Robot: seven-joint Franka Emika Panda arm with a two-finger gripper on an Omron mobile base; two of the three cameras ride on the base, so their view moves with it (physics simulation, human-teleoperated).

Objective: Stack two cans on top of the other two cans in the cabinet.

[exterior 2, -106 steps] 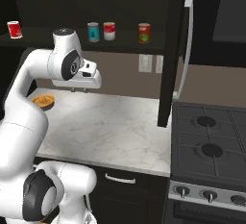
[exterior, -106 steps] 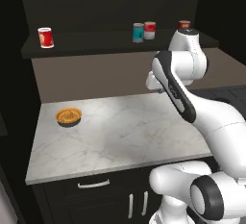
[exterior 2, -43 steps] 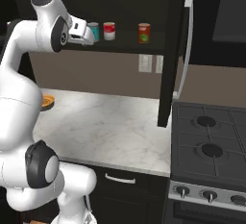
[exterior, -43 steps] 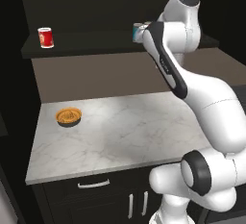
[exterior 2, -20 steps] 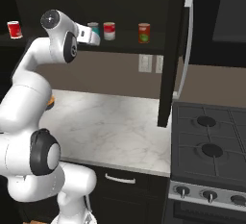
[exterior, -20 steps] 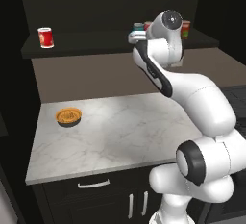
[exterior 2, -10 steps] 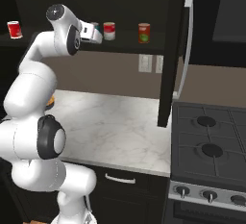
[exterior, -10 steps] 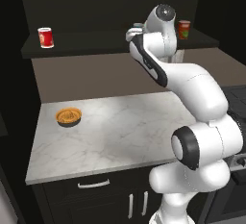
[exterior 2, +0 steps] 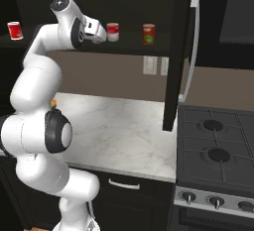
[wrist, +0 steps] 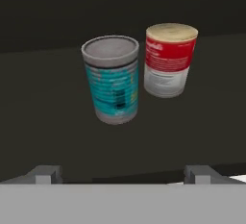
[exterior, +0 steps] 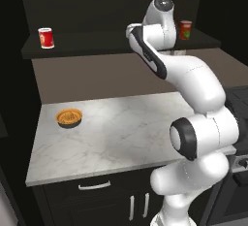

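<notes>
Reaching up to the shelf of the black cabinet (exterior: 121,45), the robot's white arm held its gripper (wrist: 122,171) level with a teal-blue can (wrist: 111,79), the jaws spread wide and holding nothing. Seen from the hand, the teal-blue can stood straight ahead of the claw and centred between the two finger tips, upright, its long axis vertical, with bare shelf between it and the tips; a grasp would probably call for a straight advance before closing. Just right of it and a little farther back stood a red-and-white can (wrist: 169,59), also upright; the two looked near each other but whether they touched could not be told. Four cans were counted on the shelf in all, read left to right: a bright red can (exterior: 45,38) alone at the far left end, well apart from the others; the teal-blue can, hidden behind the hand in both base views; the red-and-white can beside it; and a darker red-orange can (exterior 2: 149,33) farther right. None was yet stacked on another. On the marble counter (exterior: 121,133) below sat one small orange bowl (exterior: 69,118), toward the left.
</notes>
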